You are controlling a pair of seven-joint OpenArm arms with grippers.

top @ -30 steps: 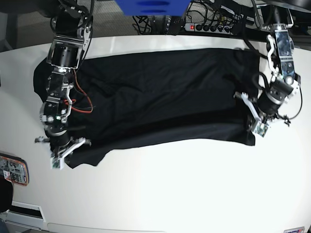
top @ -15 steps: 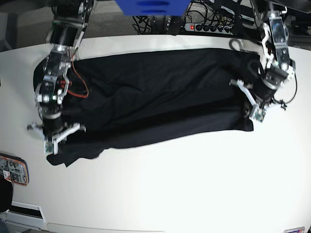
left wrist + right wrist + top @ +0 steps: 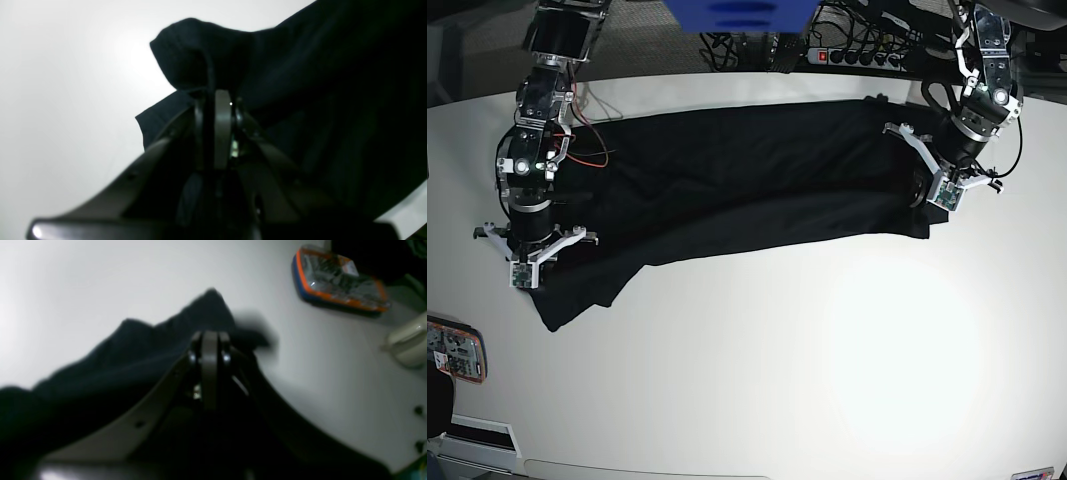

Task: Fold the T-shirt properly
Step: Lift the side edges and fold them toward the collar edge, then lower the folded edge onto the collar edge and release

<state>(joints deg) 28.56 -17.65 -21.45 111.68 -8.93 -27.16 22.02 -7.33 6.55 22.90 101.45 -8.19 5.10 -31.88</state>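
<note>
The black T-shirt [image 3: 727, 190] lies stretched as a long band across the back half of the white table [image 3: 807, 360]. On the right of the base view, my left gripper [image 3: 939, 200] is shut on the shirt's right end. The left wrist view shows its jaws [image 3: 220, 96] pressed together, with a bunch of black cloth [image 3: 200, 60] rising out of them. My right gripper [image 3: 524, 272] is shut on the shirt's left end, and a loose corner trails below it. In the right wrist view those jaws [image 3: 210, 336] are closed on dark cloth [image 3: 160, 343].
An orange-and-blue-rimmed object [image 3: 452, 350] [image 3: 337, 280] lies at the table's left front edge. A power strip [image 3: 857, 55] with cables and a blue box [image 3: 737, 12] sit behind the table. A whitish object [image 3: 407, 343] is at the right of the right wrist view.
Both grippers have moved toward the back of the table, pulling the shirt's near edge with them. The cloth now covers a narrower band, further back.
</note>
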